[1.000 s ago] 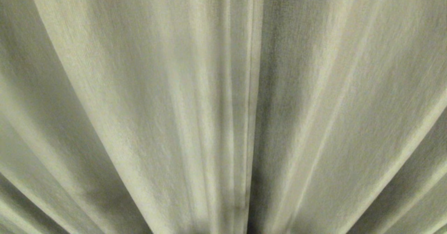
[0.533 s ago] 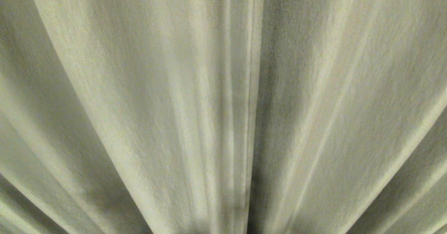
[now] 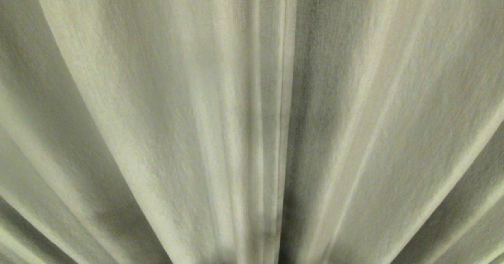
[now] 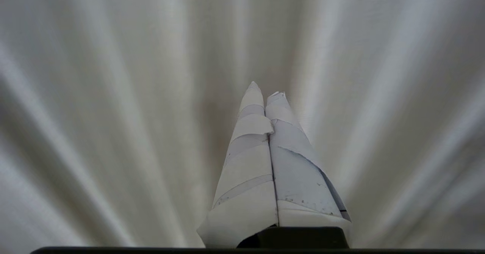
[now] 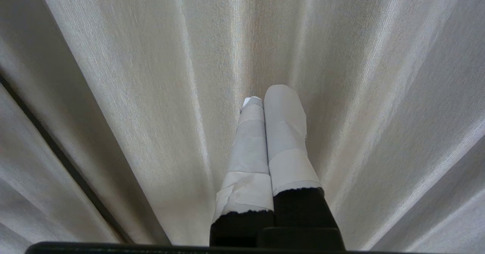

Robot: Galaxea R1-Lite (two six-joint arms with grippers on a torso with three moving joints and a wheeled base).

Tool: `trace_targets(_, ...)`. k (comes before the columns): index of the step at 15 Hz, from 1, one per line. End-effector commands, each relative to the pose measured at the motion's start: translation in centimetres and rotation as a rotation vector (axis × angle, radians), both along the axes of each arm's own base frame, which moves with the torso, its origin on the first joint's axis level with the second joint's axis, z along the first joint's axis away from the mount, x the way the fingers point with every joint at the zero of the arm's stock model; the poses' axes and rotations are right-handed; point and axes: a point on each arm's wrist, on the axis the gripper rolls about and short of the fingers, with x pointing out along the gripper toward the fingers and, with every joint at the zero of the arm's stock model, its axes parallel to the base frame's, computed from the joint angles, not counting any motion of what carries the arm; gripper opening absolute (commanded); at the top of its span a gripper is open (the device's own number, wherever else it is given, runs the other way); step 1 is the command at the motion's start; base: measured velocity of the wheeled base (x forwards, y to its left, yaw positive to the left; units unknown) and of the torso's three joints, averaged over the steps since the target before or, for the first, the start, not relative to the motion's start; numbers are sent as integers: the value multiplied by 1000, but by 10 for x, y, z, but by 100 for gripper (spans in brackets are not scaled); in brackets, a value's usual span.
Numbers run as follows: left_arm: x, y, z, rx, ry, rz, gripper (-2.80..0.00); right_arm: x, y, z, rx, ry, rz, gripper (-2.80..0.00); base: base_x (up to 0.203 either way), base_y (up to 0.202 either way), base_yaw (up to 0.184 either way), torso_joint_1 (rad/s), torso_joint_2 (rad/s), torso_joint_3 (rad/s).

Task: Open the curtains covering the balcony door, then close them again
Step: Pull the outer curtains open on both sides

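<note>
Through the left wrist camera you see the left gripper (image 4: 265, 89) with its white-taped fingers (image 4: 250, 132) pressed together, nothing between them. They point straight at the curtains (image 4: 113, 94), whose pale pleats fill the whole background. You cannot tell whether the tips touch the fabric.

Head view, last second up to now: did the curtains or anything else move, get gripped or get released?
Nothing visibly changed. The curtains hang closed across the whole head view, their two edges meeting at the centre seam, with no arm in that view. In the wrist views the left gripper and right gripper are shut, holding no fabric, each pointed at the pleats.
</note>
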Motion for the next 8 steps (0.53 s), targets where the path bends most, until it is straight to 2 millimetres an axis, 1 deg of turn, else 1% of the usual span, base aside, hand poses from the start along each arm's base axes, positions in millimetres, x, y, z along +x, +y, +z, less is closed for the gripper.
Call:
trace_targets(1,-2,-1,16,2,-20,-55,-280,0,0,0,-1,-1,0,-280,0,0,0,0,0,0)
trace_targets(3,0,-3,40,6,-16,-125,-280,0,0,0,-1,-1,0,-280,0,0,0,0,0,0)
trace_targets(5,5,-5,70,10,-16,-230,-280,0,0,0,-1,-1,0,-280,0,0,0,0,0,0)
trace_targets(6,8,-7,87,14,-18,-295,-280,0,0,0,-1,-1,0,-280,0,0,0,0,0,0)
trace_targets(8,19,-9,113,16,-2,-422,-280,0,0,0,-1,0,0,-280,0,0,0,0,0,0)
